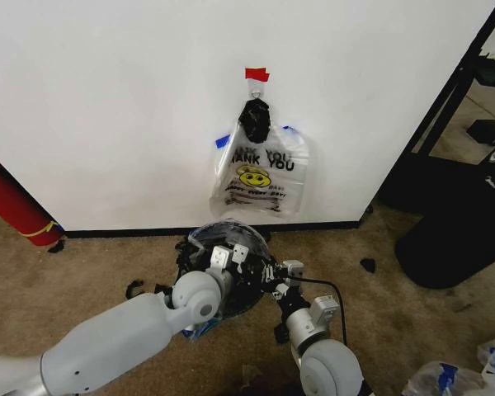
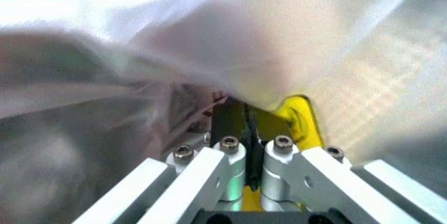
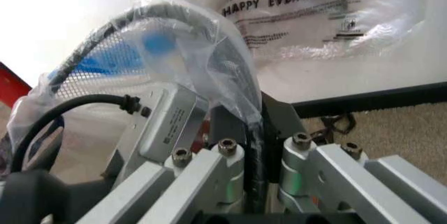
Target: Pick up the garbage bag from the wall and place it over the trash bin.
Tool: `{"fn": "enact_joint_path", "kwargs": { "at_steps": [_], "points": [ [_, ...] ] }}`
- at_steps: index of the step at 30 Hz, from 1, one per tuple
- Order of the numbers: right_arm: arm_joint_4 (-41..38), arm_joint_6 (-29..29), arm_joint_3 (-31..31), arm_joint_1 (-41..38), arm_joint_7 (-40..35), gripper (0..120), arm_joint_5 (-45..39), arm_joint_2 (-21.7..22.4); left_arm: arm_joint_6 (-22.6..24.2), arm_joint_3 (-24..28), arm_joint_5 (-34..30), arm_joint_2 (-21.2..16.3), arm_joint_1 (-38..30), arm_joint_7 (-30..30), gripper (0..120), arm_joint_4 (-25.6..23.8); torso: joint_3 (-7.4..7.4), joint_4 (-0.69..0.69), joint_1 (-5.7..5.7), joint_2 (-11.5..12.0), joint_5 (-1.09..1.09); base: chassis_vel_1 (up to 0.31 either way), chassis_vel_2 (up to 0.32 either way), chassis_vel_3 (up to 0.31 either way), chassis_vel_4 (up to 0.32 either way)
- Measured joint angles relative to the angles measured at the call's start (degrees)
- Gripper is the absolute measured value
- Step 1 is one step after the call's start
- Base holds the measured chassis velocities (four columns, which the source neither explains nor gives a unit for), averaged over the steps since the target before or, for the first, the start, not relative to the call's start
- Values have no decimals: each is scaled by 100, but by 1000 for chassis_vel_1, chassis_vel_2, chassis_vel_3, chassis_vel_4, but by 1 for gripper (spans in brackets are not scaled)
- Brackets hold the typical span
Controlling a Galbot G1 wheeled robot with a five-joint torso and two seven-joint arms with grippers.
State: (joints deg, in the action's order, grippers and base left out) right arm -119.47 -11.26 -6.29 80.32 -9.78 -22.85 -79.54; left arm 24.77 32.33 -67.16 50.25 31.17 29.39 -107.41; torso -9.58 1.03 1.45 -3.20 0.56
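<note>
The wall [image 1: 107,99] stands just beyond both hands, with a bunch of bags [image 1: 258,173] hanging from red tape [image 1: 256,74]. The bin [image 1: 223,264] sits below on the carpet. The left hand [image 1: 228,254] and right hand [image 1: 274,276] are at its rim, each pinched tight on the bag [image 3: 181,41], which seems draped over the bin.

Plastic of the garbage bag [image 2: 209,51] blurs the left wrist view (trash bin [image 1: 200,239] mostly covered).
</note>
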Motion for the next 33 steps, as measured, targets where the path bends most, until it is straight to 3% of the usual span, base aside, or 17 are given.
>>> {"fn": "enact_joint_path", "kwargs": {
  "at_steps": [8,14,17,21,26,33],
  "points": [
    [36,-1,48,1,-9,1,61,-24,-330,-2,-80,-102,123,-375,0,-174,0,1,0,0,0,0,0,0,0],
    [37,-1,91,4,-7,1,80,-28,-167,6,240,-175,163,-424,0,-184,0,0,0,0,0,0,0,0,0],
    [21,-2,99,6,-1,1,77,-21,133,-1,725,-191,121,-81,0,51,0,-1,0,0,-1,0,0,0,0],
    [21,-8,145,28,0,1,52,-49,-504,-95,730,54,102,305,0,442,0,1,0,0,0,0,0,0,0],
    [-77,-102,164,73,-25,1,-204,-39,-524,-57,753,153,32,513,0,717,0,0,0,0,0,0,0,0,0],
    [-49,-123,106,52,-108,1,-317,-27,-469,-59,680,27,79,512,0,459,0,0,0,0,0,0,0,0,0]
  ]
}}
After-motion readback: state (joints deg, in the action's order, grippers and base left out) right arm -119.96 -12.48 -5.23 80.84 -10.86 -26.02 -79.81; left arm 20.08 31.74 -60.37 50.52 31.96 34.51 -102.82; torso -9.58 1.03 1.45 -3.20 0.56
